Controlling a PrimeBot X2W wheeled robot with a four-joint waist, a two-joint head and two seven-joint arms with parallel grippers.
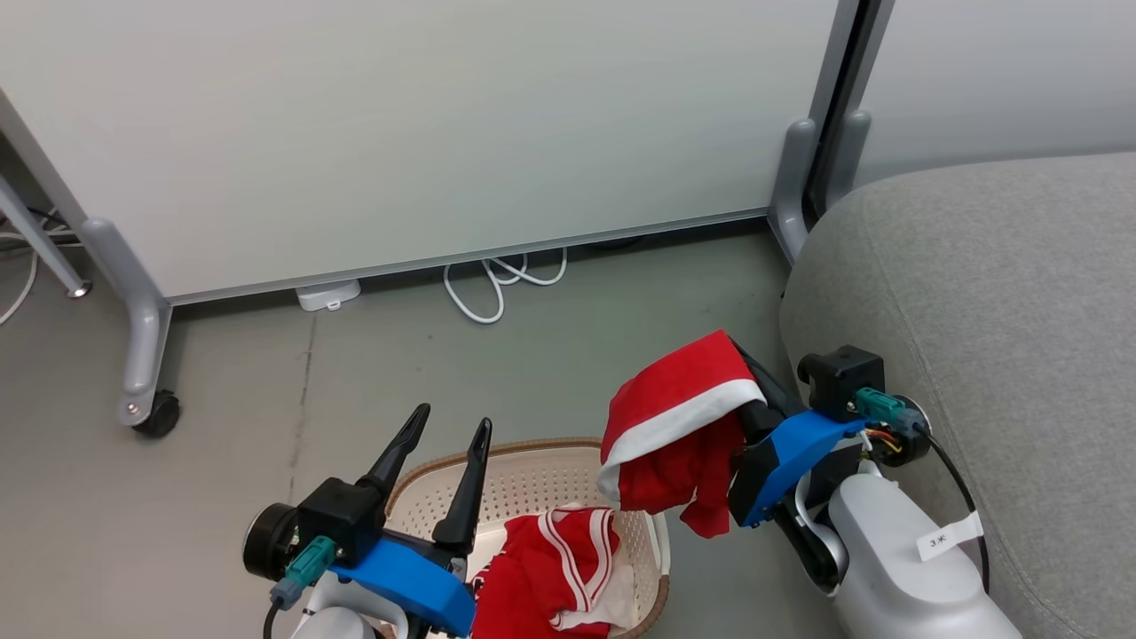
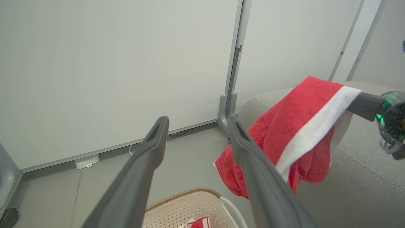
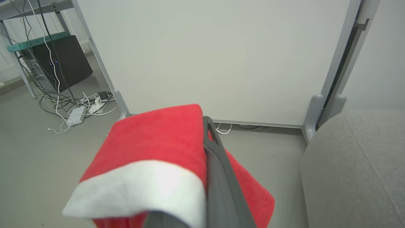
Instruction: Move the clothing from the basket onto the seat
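Beside the seat (image 1: 976, 293), my right claw (image 3: 204, 123) is clamped on one red garment (image 1: 683, 399), held up clear of the basket (image 1: 532, 470). Left claw (image 1: 453, 417) spread wide, empty, above basket's rim; 2nd red garment (image 1: 550, 568) lies inside.

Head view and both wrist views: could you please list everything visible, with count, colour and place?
seat: one, light grey, at the right
basket: one, cream with brown rim, on the floor
held garment: one, red with white band, hanging from the right gripper, near the seat
basket garment: one, red with white stripes, in the basket
partition panels: two, pale with grey frames, behind the basket
cables: several, white and black, on the floor by the panels
adapter: one, white, on the floor under a panel
black box: one, black, among the cables
left gripper: one, dark, open above the basket
right gripper: one, dark, shut on the held garment
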